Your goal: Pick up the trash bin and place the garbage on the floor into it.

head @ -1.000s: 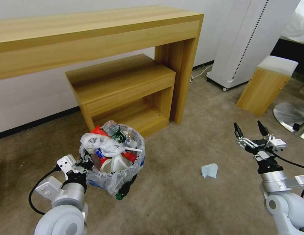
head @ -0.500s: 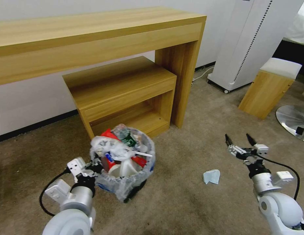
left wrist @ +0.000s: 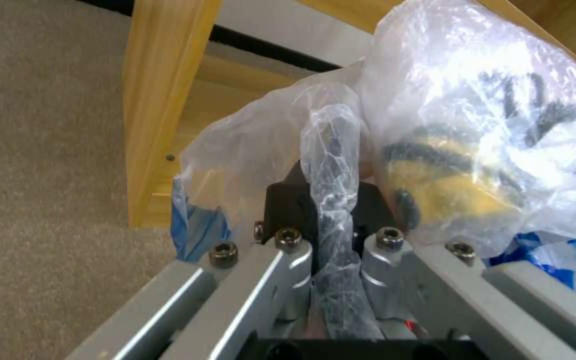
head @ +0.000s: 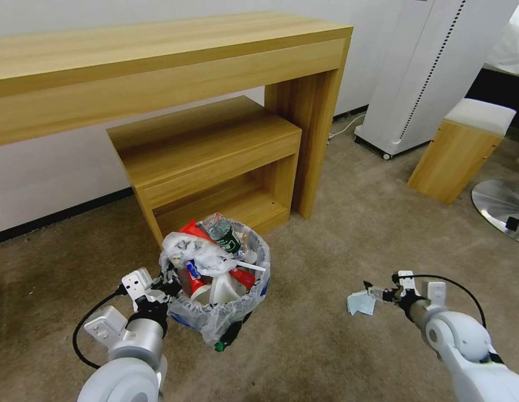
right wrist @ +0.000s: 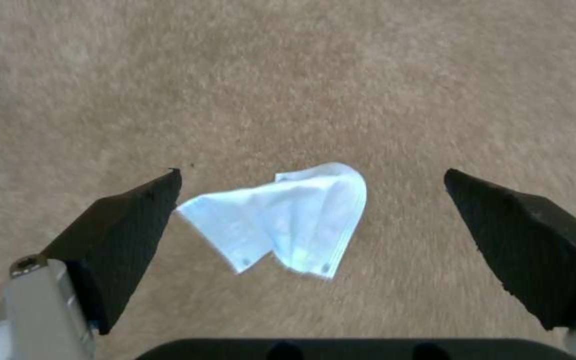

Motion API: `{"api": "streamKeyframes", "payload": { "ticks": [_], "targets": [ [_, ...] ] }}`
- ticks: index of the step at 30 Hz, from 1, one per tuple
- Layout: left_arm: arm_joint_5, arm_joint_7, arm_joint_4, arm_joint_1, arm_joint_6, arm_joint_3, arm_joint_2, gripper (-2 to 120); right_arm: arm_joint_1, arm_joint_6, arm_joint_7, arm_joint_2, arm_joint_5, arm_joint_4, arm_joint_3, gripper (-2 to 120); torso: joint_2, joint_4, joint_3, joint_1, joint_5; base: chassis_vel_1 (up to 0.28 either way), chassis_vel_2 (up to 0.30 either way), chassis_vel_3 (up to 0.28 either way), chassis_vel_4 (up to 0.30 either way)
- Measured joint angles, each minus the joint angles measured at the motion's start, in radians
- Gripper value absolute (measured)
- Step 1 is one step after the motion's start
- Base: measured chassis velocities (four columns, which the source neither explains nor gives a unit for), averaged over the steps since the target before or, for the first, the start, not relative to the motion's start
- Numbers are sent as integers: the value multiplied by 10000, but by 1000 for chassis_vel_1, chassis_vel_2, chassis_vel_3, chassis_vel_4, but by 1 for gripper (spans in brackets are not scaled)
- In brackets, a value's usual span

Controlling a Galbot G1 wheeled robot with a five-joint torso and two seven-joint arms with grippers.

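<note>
Beige floor [head: 326, 346]: right claw [right wrist: 311, 225] has dropped wide open over the blue mask [right wrist: 288, 217]; left claw [left wrist: 331, 235] stays clamped on the trash bin [head: 223, 301] rim.

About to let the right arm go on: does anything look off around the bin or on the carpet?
The trash bin is heaped above its rim, a bottle poking out on top. The left tool is shut on its bag-lined rim. A blue mask lies on the carpet, between the open right tool's fingers.

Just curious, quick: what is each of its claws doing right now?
Left gripper: closed on the trash bin's bag-lined rim.
Right gripper: open, holding nothing, straddling the blue mask on the carpet.
</note>
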Motion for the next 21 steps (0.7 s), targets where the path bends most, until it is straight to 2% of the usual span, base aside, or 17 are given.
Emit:
{"api": "streamKeyframes", "payload": {
  "ticks": [1, 3, 7, 10, 15, 18, 21],
  "targets": [
    [-11, 1, 0, 9, -2, -16, 8, 3, 313, 352, -549, -57, -442, -546, -71, 100, 0, 2, 0, 1, -2, 0, 0, 0, 0],
    [-15, 0, 7, 9, -4, -30, 14, 3, 538, 518, -928, -92, -650, -914, -127, 100, 0, 1, 0, 1, -2, 0, 0, 0, 0],
    [-21, 0, 101, -58, -5, -56, 5, 3, 730, 226, -832, -113, -10, -1121, -266, 100, 0, 1, 0, 1, -3, 0, 0, 0, 0],
    [-4, -4, 180, -124, -5, -38, -18, 3, 757, 147, -960, -122, -67, -1220, -317, 100, 0, -1, 0, 0, -2, 0, 0, 0, 0],
    [123, -17, 339, -245, -5, 110, -130, 3, 930, 536, -2112, -184, -509, -1713, -457, 100, 0, -2, 0, 0, -3, 0, 0, 0, 0],
    [145, -19, 386, -267, 2, 123, -144, 3, 972, 547, -1788, -38, 144, -1765, -451, 100, 0, -2, 0, 1, -5, 0, 0, 0, 0],
    [147, -19, 404, -267, 7, 105, -138, 3, 1001, 128, -554, 409, 1296, -1698, -288, 100, 0, 0, 0, 1, -2, 0, 0, 0, 0]
  ]
}}
